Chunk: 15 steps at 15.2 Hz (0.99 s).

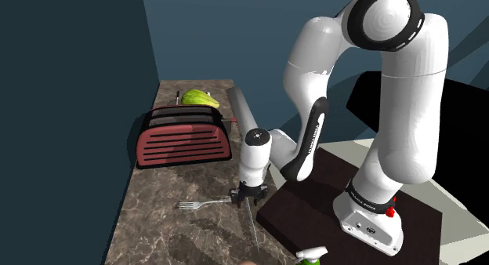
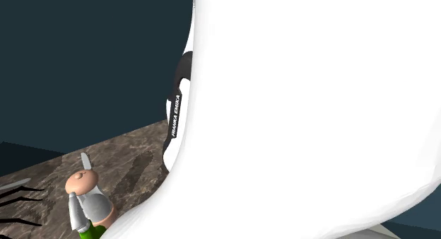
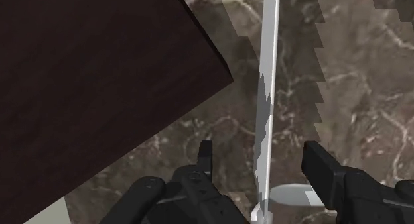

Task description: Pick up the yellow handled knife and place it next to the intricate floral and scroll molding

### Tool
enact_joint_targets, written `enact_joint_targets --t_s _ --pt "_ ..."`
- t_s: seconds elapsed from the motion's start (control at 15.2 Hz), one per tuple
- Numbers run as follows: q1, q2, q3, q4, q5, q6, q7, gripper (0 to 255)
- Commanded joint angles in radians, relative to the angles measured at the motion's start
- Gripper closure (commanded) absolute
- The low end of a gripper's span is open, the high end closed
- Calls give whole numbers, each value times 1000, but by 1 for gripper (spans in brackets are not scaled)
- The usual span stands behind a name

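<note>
Gripper [image 1: 251, 199] low over the marble counter [image 1: 164, 232], fingers apart, straddling but not touching the blade of the knife [image 3: 267, 70]. The knife lies flat beside the dark stand [image 3: 86, 77]. The red toaster's [image 1: 182, 142] slot contents are indiscernible.

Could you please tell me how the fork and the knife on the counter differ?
The fork lies crosswise in the shoulder view; the knife runs toward that view's lower edge. The fork lies beside the pincer, on its left in that view; the knife's blade lies inside the open pincer, untouched. Both are pale grey and lie flat on the marbled counter.
</note>
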Motion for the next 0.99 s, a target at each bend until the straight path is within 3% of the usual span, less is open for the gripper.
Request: enact_joint_targets --t_s 0.0,0.53,0.92 --pt "0 0 0 0 0 0 0 255" --pt "0 0 -1 0 -1 0 0 255" --pt "-145 -111 179 -54 185 -62 -152 255"
